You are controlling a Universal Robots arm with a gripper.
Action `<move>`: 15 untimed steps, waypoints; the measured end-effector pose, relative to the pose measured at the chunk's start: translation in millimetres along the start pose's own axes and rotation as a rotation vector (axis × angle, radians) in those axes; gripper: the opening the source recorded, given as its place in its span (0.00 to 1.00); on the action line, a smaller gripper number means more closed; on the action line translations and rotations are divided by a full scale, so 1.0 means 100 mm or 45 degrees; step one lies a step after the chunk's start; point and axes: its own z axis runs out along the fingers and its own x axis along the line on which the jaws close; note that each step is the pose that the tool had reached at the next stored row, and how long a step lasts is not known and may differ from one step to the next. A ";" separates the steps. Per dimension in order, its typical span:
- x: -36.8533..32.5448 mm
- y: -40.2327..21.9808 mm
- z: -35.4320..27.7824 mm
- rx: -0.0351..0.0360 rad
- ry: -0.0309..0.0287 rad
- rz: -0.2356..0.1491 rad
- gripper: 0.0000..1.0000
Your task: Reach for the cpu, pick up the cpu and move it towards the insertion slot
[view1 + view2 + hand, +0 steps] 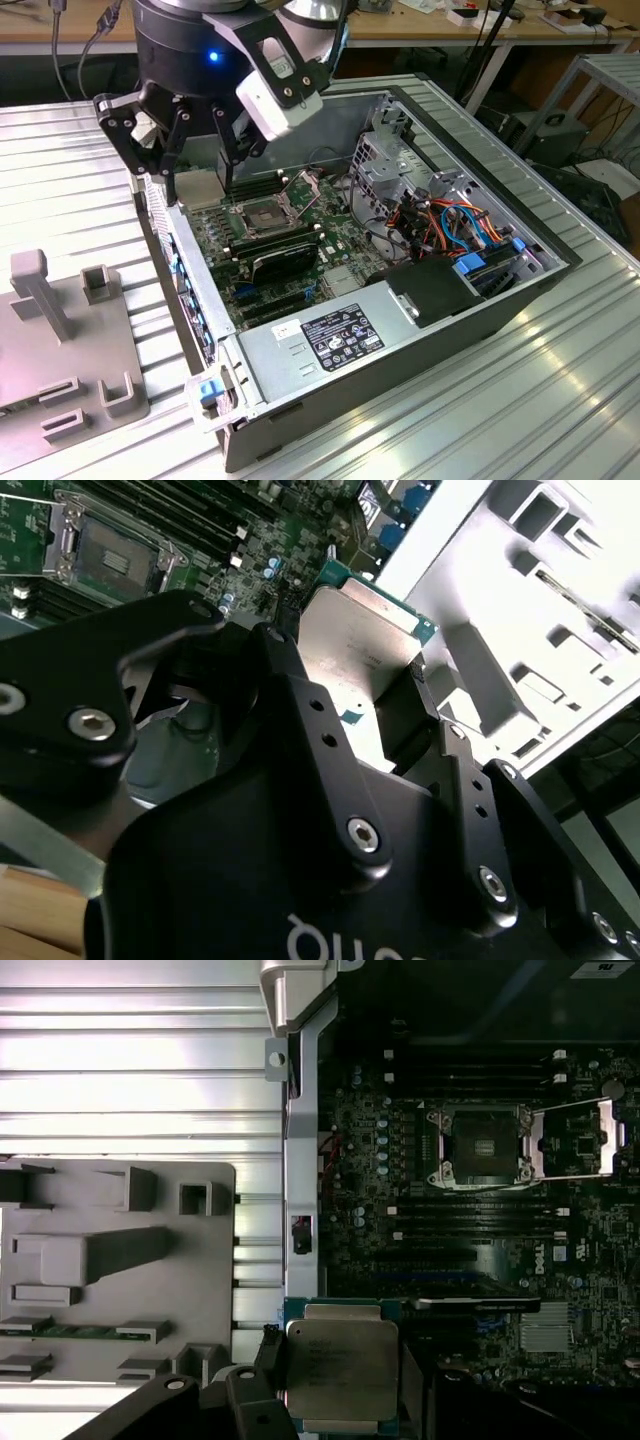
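We see the jaws (340,1400) closed on the cpu (342,1368), held above the open computer case (520,290) near its rear wall, with the insertion slot (483,1146) lying further inward on the motherboard (600,1260), frame raised.

Open approach from above to the insertion slot (262,217), its hinged frame (578,1138) raised. Obstacles: case wall (172,262) beside the hand (190,185), black expansion card (285,260) nearby, drive cage (400,160) and cable bundle (465,225) farther off.
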 end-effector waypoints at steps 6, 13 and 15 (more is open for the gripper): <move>-0.112 0.062 0.011 0.0001 -0.0002 0.005 0.55; -0.224 0.204 0.031 0.0011 -0.0002 0.008 0.55; -0.267 0.285 0.041 0.0015 -0.0003 0.008 0.55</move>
